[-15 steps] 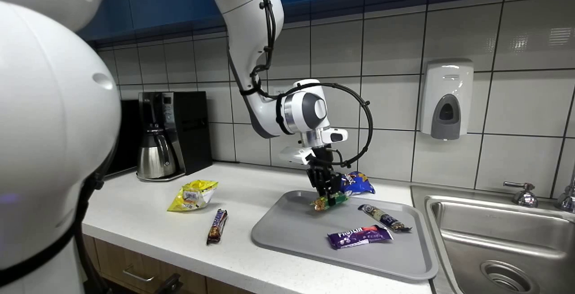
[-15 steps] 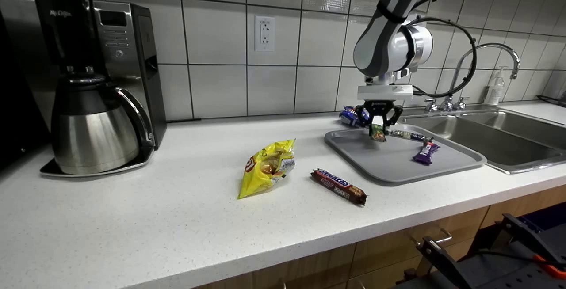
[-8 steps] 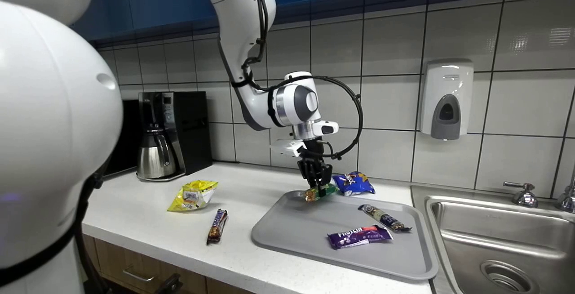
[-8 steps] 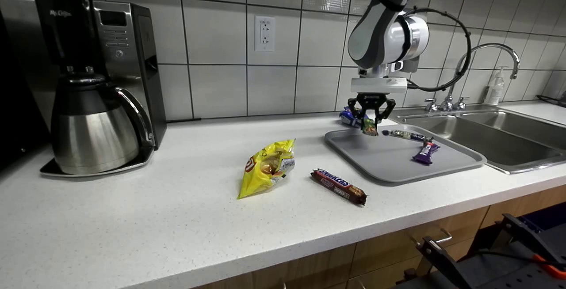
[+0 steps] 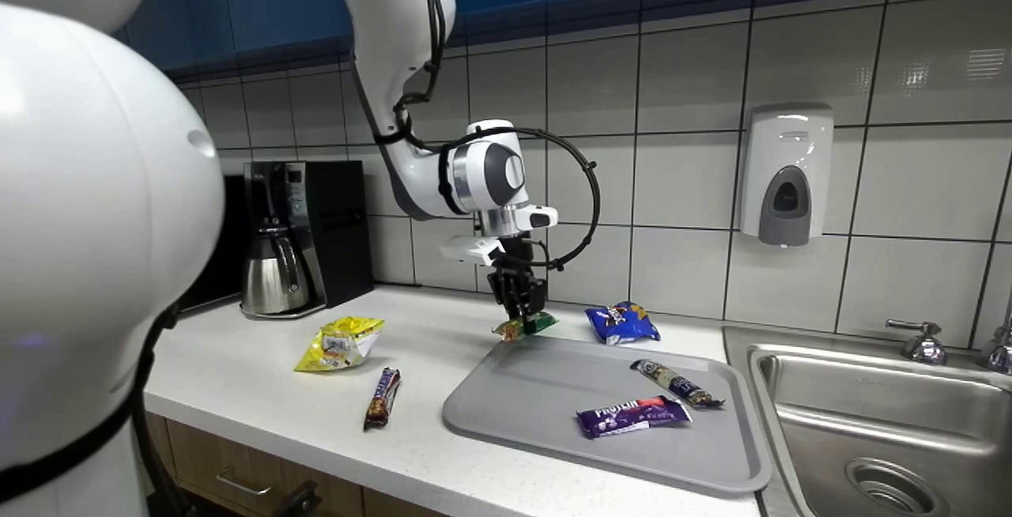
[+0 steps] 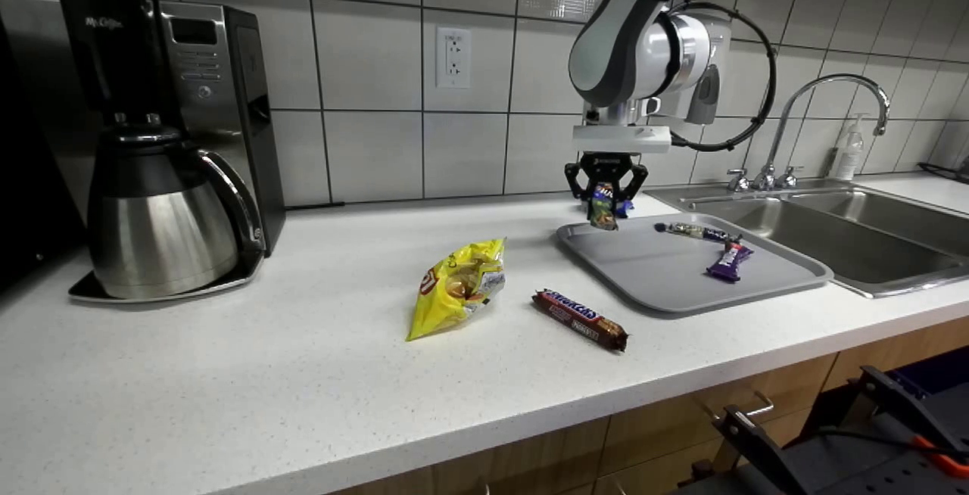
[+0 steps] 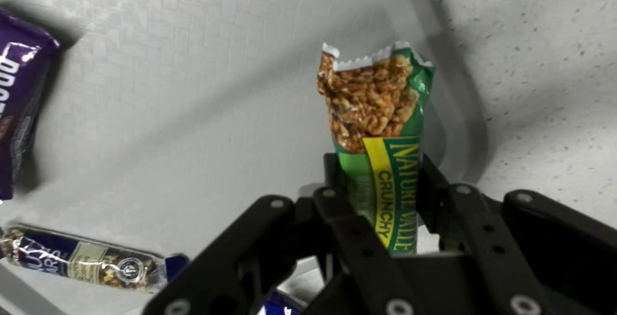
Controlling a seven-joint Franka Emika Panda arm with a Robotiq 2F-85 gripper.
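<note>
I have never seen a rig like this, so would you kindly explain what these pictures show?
You are looking at a white robot arm whose black gripper holds a green Nature Valley bar. Two pictures are taken from outside the robot; the close-up is taken from its wrist. On the counter are a gray tray, a yellow bag, a brown bar, a coffee maker and a blue bag. A purple protein bar and a navy-and-beige bar lie on the tray.

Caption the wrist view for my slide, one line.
The gripper clasps a green Crunchy bar; a purple bar and a navy bar lie on the gray tray.
</note>
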